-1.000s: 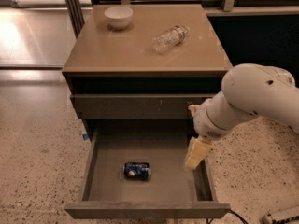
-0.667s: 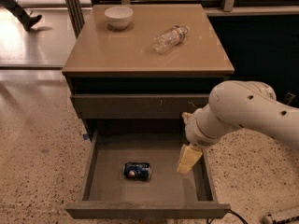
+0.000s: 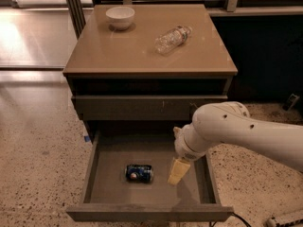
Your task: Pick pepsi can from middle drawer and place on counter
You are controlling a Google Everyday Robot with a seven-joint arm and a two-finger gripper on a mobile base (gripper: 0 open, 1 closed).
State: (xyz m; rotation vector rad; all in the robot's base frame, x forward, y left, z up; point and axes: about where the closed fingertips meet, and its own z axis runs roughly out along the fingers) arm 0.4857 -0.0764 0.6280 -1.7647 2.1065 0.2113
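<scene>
Presently, the middle drawer (image 3: 91, 173) is seen pulled fully out of the dark cabinet, its plain front nearest the camera. The pepsi can (image 3: 139, 172) is found lying on its side on the drawer's flat floor, a little left of centre and nearer the front than the back. Its round logo is turned towards the viewer.

The white arm (image 3: 239, 132) is brought in from the right edge of the picture and is bent down over the drawer's right half. The pale yellow pincer (image 3: 176, 173) is pointed downward inside the drawer, just beside the can on its right. A narrow strip of bare floor is left between the two, so the can is not touched. Whether the pincer is spread or pressed together cannot be told from this angle. Nor can it be told whether its tip is resting on the drawer floor or is held just above it.

Above the open drawer, a closed drawer front (image 3: 142, 108) with a small pale mark is seen. The glossy tan table (image 3: 128, 53) is set above that. A white bowl (image 3: 120, 17) stands upright near the table's back left corner. A clear water bottle (image 3: 173, 39) is laid on its side right of centre, well apart from the bowl. The cabinet is set on a speckled floor (image 3: 38, 169).
</scene>
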